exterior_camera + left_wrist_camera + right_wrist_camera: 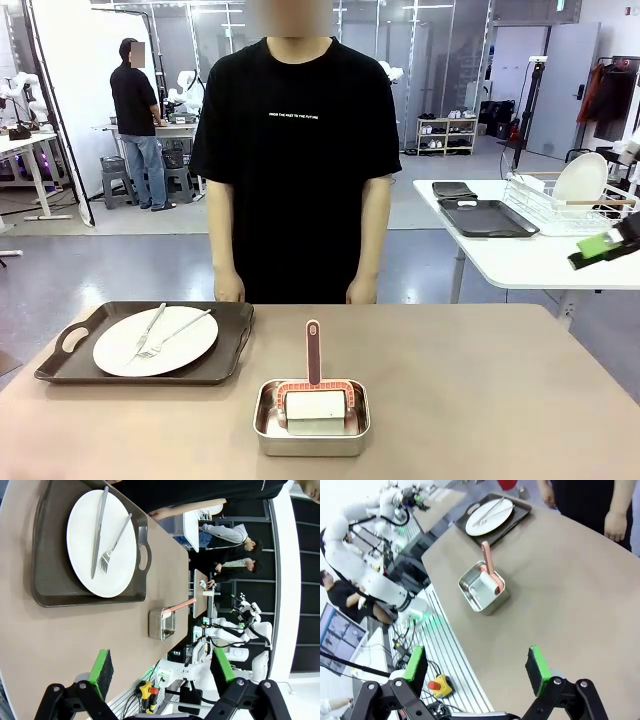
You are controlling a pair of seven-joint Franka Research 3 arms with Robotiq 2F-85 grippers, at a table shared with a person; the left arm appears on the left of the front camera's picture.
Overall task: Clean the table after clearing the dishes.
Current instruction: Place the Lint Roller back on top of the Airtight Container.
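Left tool [162, 667] and right tool [476, 667] both released; lift tray [232, 330] left of the pan [262, 420] by its handles, level, so plate [115, 355] and cutlery [175, 332] stay put.

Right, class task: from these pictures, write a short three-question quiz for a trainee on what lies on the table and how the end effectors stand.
1. True or false: the plate, with a fork and a knife on it, lies on the tray.
2. What lies in the steel pan? A) a cup B) a pink-handled roller C) a sponge
3. In a word, how do the jaws of the left end effector and the right end effector stand?
Key: 1 true; 2 B; 3 open, both holding nothing.
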